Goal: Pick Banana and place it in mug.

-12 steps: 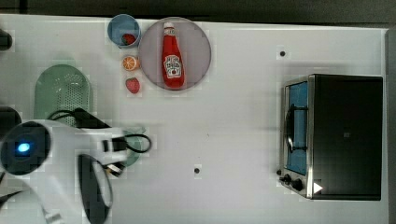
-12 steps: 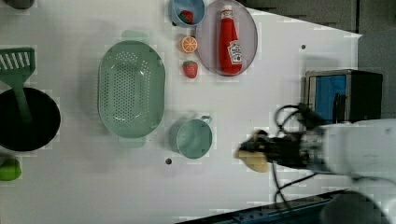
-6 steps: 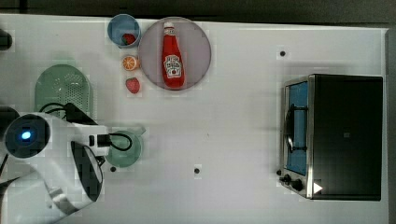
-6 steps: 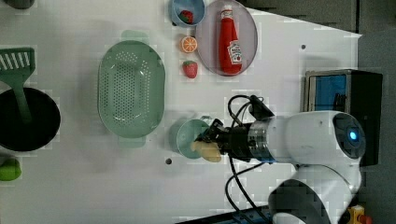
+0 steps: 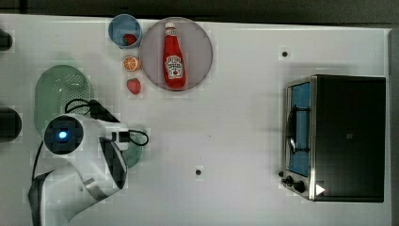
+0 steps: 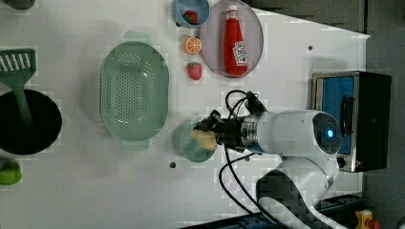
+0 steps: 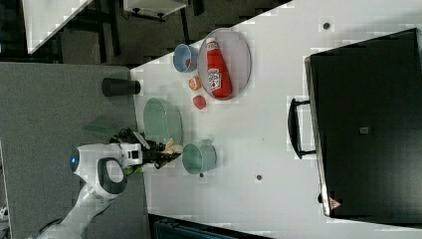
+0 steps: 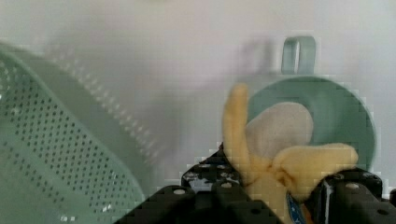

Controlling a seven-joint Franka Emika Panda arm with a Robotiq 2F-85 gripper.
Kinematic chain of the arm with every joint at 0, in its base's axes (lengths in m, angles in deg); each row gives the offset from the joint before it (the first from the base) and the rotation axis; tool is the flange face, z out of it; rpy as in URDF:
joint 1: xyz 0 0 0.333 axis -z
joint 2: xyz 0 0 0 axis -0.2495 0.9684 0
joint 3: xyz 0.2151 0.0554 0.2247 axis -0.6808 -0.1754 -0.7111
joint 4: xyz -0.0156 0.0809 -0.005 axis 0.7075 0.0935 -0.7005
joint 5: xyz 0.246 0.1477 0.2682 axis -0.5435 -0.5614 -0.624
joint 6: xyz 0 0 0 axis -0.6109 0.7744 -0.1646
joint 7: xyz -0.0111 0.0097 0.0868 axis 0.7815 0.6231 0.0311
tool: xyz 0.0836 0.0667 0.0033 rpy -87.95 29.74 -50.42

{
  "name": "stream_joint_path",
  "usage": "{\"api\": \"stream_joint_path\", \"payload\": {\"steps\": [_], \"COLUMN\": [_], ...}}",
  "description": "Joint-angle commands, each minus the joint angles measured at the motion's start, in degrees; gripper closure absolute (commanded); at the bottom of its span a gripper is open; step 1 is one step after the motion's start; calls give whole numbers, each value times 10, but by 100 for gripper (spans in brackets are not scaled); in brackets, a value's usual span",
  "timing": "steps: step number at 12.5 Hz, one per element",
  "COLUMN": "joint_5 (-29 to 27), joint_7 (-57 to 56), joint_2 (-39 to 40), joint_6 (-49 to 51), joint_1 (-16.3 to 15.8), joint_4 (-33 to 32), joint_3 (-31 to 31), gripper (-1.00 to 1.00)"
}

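Wrist view: gripper (image 8: 275, 205) clamped on the banana (image 8: 275, 140), a peeled toy with yellow skin flaps and a pale tip; banana held over the open mouth of the mug (image 8: 345, 112), whose short handle juts from the rim; perforated wall of the colander (image 8: 60, 140) beside it.

Left view: white arm reaching in from the left view's right; gripper (image 6: 212, 136) with banana (image 6: 204, 139) at the rim of the teal-green mug (image 6: 188, 145); mug just beside the pale-green colander (image 6: 133, 90), on the left view's right of it; whether the banana touches the mug cannot be told; light-blue cup (image 6: 191, 12) holding a red fruit; orange slice (image 6: 193, 45) and strawberry (image 6: 194, 70) just beside the plate (image 6: 255, 36); ketchup bottle (image 6: 236, 43) lying on the plate; toaster oven (image 6: 351, 119) at the left view's right edge; black pot (image 6: 28, 121) with a green spatula (image 6: 16, 71) across it at the left view's left edge; white table (image 6: 95, 191) under all.

Top view: arm body covering most of the mug (image 5: 136, 153); colander (image 5: 61, 92) partly behind the arm; plate (image 5: 200, 52) with ketchup bottle (image 5: 174, 59); toaster oven (image 5: 336, 136) well apart, at the top view's right.

Right view: banana (image 7: 171, 146) in the gripper (image 7: 166, 151) between colander (image 7: 161, 119) and mug (image 7: 199, 157).
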Motion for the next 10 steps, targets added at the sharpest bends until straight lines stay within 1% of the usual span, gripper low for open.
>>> {"api": "stream_joint_path", "payload": {"steps": [1,3,5,6,8,10], "joint_5": [4,4,4,4,4,4], "joint_7": [35,35,35,35,35,35], "joint_2": [11,18,16,11,-14,-61], "joint_6": [-19,-50,-50,-50,-47,-22], "joint_1": [5,5,5,5,7,13], "joint_4": [-23,-26,-27,-27,-25,-18], "joint_3": [-1,-2,-1,0,4,13], "gripper": [-2,-46,-91,-100,-100,-100]}}
